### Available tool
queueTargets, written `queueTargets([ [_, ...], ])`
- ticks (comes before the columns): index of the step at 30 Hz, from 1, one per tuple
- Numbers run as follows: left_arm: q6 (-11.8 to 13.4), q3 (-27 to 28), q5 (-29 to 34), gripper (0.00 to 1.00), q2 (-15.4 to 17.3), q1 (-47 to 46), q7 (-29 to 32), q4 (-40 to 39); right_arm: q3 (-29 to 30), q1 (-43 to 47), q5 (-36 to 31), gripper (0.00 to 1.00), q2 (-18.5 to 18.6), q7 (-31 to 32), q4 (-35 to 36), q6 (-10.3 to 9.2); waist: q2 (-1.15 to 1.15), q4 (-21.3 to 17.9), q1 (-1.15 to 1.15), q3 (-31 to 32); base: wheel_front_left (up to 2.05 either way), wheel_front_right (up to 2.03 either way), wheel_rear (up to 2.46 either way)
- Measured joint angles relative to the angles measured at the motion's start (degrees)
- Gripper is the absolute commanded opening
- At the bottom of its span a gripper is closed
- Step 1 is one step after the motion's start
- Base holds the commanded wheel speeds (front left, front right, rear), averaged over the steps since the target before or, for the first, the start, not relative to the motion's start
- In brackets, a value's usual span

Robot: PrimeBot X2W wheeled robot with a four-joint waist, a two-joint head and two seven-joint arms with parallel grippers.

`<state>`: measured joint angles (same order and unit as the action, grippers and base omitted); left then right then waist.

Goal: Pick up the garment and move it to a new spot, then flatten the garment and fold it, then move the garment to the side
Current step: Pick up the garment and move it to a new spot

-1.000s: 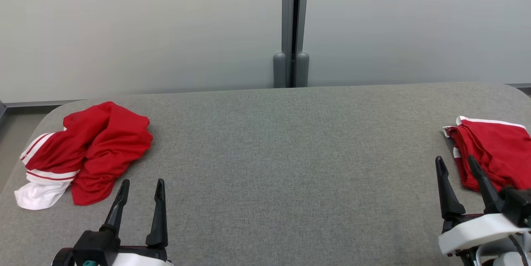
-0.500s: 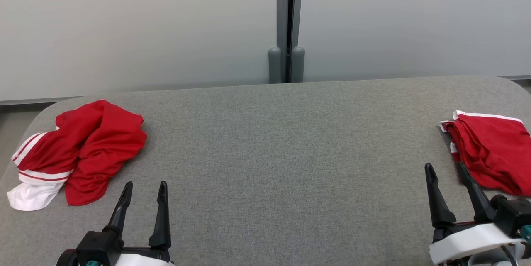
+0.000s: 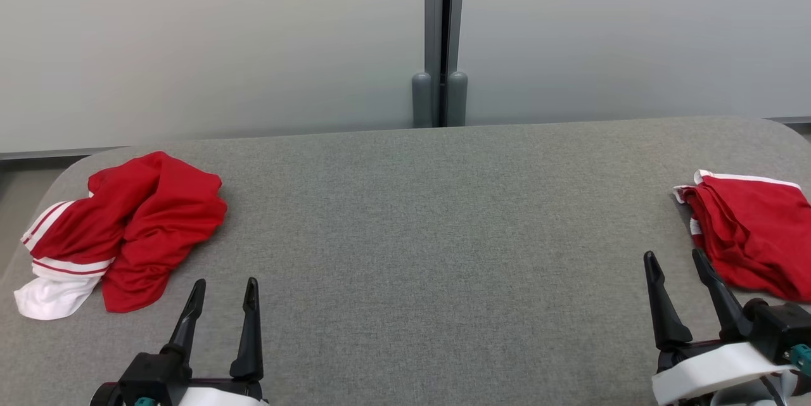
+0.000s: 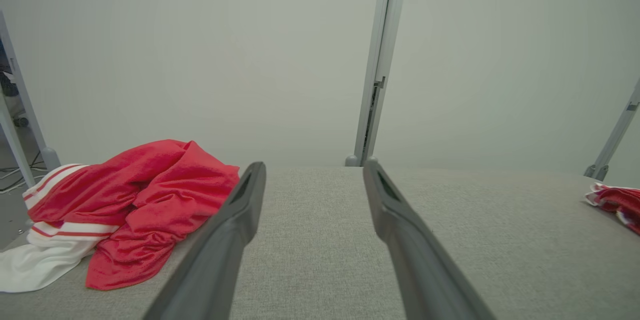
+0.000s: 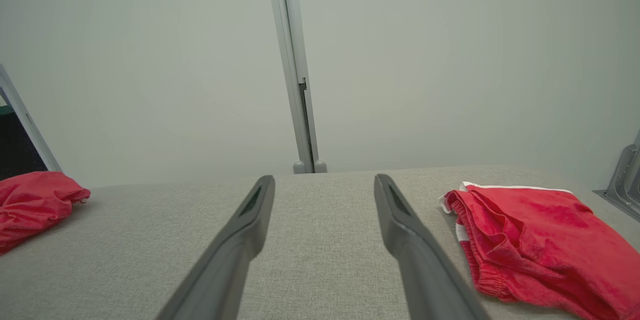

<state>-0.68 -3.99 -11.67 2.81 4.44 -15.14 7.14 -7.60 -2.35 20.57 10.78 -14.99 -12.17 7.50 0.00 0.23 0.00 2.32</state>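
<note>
1. In the head view, a grey, fabric-covered table (image 3: 431,235) is seen in front of pale wall panels, which are joined by a grey vertical post (image 3: 441,38).
2. A crumpled red garment (image 3: 139,222) of smooth cloth, trimmed with white stripes, is heaped at the table's left end, close to the edge. A folded red garment (image 3: 757,235), edged in white, is laid at the right end and is cut off by the picture's border.
3. The left gripper (image 3: 226,282) is shown at the lower left. Its two long dark fingers are spread apart and nothing is held between them. It is held well above the table, short of and to the right of the crumpled red garment, and no contact is seen.
4. The right gripper (image 3: 673,255) is shown at the lower right, likewise spread and empty, held well above the table, short of and to the left of the folded red garment.
5. In the left wrist view, the left gripper (image 4: 314,165) is seen with a wide gap between its fingers, through which bare table (image 4: 310,240) is shown. The crumpled red garment (image 4: 140,210) is found to the left of the fingers, and a sliver of the folded red garment (image 4: 617,202) at the far right edge.
6. In the right wrist view, the right gripper (image 5: 324,178) is also held wide apart over bare table (image 5: 320,245). The folded red garment (image 5: 530,240) is seen to the right of the fingers and apart from them. The crumpled red garment (image 5: 30,200) is seen far off at the left edge.
</note>
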Motion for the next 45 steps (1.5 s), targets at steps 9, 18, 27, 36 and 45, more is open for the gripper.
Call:
queueTargets([
  [9,0.08,0.83,0.33,1.0,-0.03,-0.46,0.0,0.79,-1.71,-0.16,0.12,1.0,-0.29,0.0,0.01,0.0,0.0,4.11,0.0,-0.41,0.0,0.0,0.0],
  [18,0.15,2.14,0.68,1.0,0.14,-1.1,0.0,2.01,-4.35,-0.57,0.78,1.0,-2.02,0.0,-0.98,0.0,0.0,12.19,0.0,-0.42,0.0,0.0,0.0],
  [27,0.21,2.71,1.02,1.0,0.32,-0.21,0.0,2.46,-5.5,-0.64,1.11,1.0,-2.27,0.0,-1.53,0.0,0.0,20.3,0.0,0.23,0.0,0.0,0.0],
  [36,0.73,3.42,0.53,1.0,1.53,-0.34,2.41,-0.09,-6.37,-0.75,1.19,1.0,-2.44,-0.01,-1.58,0.0,0.0,21.3,0.0,0.65,0.0,0.0,0.0],
  [45,-2.6,8.13,-5.03,1.0,10.82,-13.12,19.35,-1.64,-7.8,-4.09,1.16,1.0,-2.44,-0.01,-0.57,0.0,0.0,15.31,0.0,-1.61,0.0,0.0,0.0],
])
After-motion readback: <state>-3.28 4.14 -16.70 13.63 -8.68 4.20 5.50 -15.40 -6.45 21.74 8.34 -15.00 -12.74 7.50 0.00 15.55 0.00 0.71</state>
